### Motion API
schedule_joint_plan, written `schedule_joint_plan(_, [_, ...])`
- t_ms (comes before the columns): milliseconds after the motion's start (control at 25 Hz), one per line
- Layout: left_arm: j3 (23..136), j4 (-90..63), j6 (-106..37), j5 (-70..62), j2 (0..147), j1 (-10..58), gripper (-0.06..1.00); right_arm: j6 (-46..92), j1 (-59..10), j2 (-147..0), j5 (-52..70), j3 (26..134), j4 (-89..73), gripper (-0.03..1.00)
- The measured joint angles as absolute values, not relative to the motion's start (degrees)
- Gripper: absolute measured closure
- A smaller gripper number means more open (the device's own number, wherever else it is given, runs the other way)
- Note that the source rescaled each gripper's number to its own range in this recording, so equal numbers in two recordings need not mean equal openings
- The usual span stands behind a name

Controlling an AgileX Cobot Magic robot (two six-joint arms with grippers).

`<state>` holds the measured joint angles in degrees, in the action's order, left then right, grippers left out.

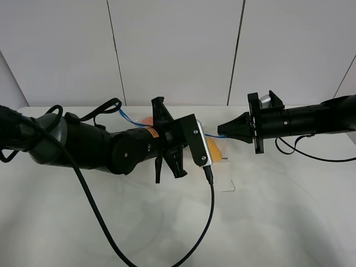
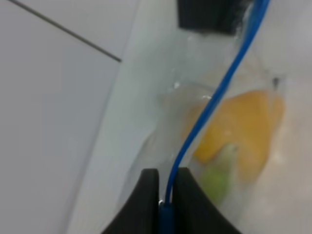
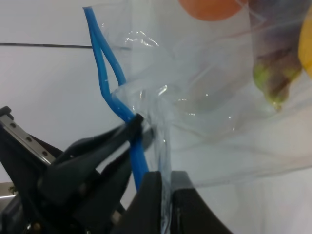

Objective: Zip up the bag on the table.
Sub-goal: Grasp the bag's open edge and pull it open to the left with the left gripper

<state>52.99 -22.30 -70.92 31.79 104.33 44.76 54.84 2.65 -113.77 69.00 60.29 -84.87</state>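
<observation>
Left gripper [image 2: 165, 191]: we see it clamped on the blue strip [image 2: 214, 97].
Right gripper [image 3: 165, 192]: pinching the bag [image 3: 209, 112] edge, right beside it.
Bag: mid-frame, between both.

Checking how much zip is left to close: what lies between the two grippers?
The blue zip strip of the bag runs from the left gripper to the right gripper, with a yellow fruit beside it. The left wrist view shows it.

The left pincer [image 2: 165, 190] has its two black fingers pressed together on a blue zip strip [image 2: 214, 97]. The strip runs away from the pincer along a clear plastic bag [image 2: 146, 146]. Just beyond the fingertips, inside the bag, lies an orange-yellow fruit [image 2: 246, 129] with a dark stem.
</observation>
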Motion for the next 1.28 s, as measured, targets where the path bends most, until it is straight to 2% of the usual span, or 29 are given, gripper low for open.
schedule_joint_plan(240, [49.38, -23.32, -76.44, 42.69, 104.33, 44.42, 0.94, 54.84, 2.65, -113.77, 69.10, 60.29, -85.25, 0.97])
schedule_joint_plan(1280, [49.09, -23.18, -80.16, 42.60, 104.33, 23.51, 0.94, 54.84, 2.65, -113.77, 69.10, 60.53, -84.68, 0.97])
